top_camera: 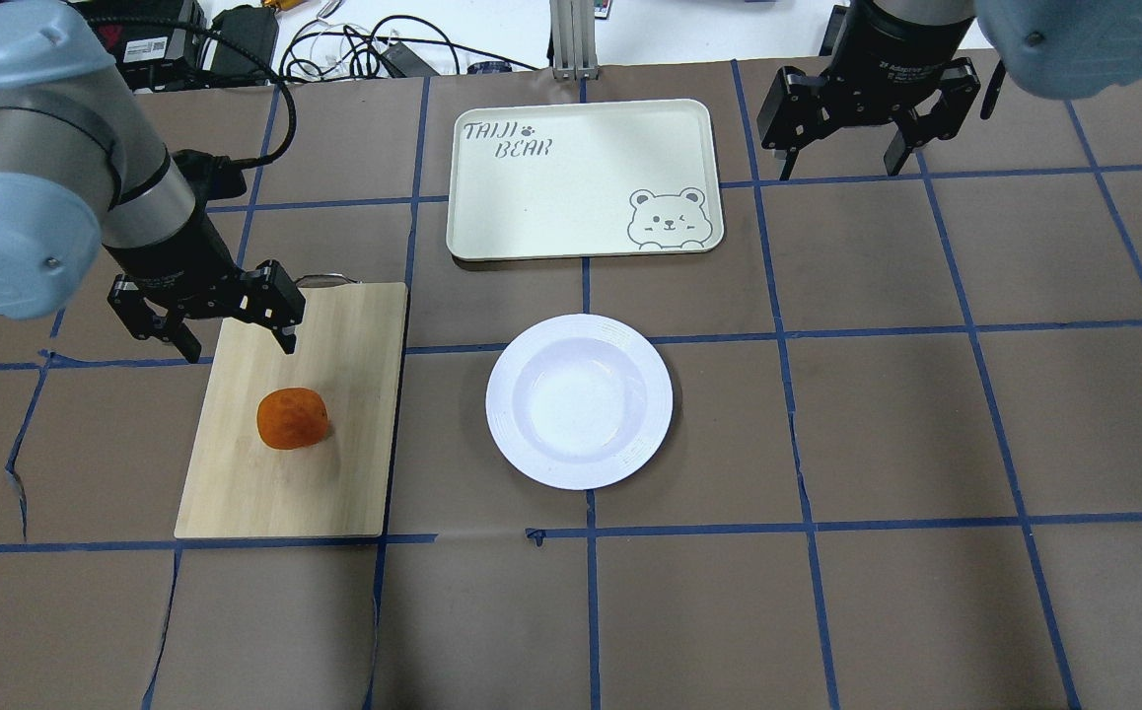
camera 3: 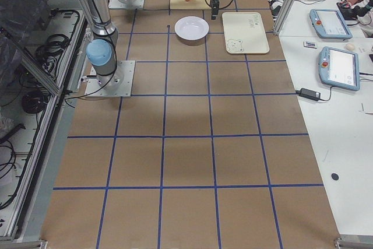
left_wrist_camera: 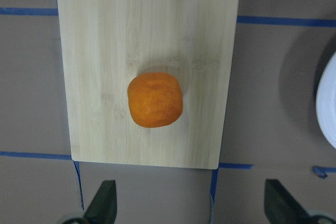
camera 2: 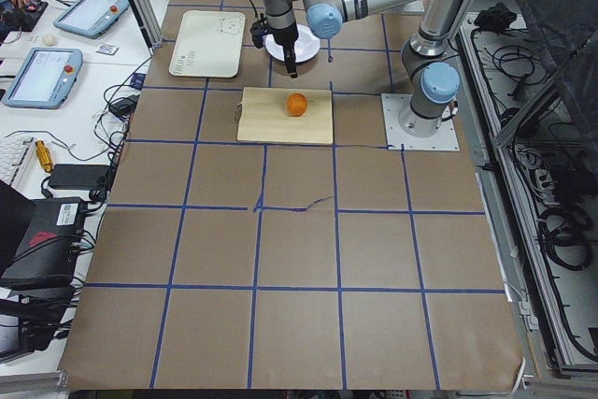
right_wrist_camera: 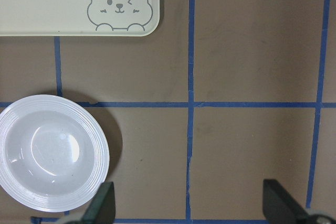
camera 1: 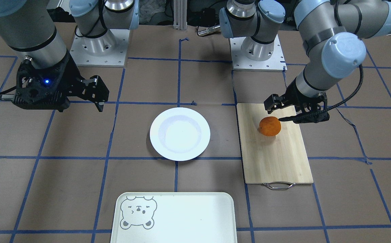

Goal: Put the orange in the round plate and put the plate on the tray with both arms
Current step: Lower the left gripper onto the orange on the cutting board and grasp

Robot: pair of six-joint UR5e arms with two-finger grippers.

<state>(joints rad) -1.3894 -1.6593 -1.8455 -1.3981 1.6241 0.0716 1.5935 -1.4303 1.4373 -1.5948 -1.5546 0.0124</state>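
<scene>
The orange (top_camera: 292,418) (camera 1: 269,126) (left_wrist_camera: 155,99) lies on a bamboo cutting board. My left gripper (top_camera: 236,345) (left_wrist_camera: 190,198) hangs open above the board's middle, a short way from the orange and not touching it. The round plate (top_camera: 579,400) (camera 1: 180,134) (right_wrist_camera: 52,153) rests empty on the table's middle. Beyond it lies the tray (top_camera: 571,177) (camera 1: 182,216) (right_wrist_camera: 52,3) with its bear drawing, also empty. My right gripper (top_camera: 840,170) (right_wrist_camera: 189,198) is open in the air to the tray's right, holding nothing.
The cutting board (top_camera: 334,375) (camera 1: 276,158) has a metal handle (camera 1: 278,185) on its tray-side end. Cables and boxes (top_camera: 354,54) line the far table edge. Both arm bases (camera 1: 258,50) stand at the robot's side. Tablets (camera 3: 338,68) sit on a side bench.
</scene>
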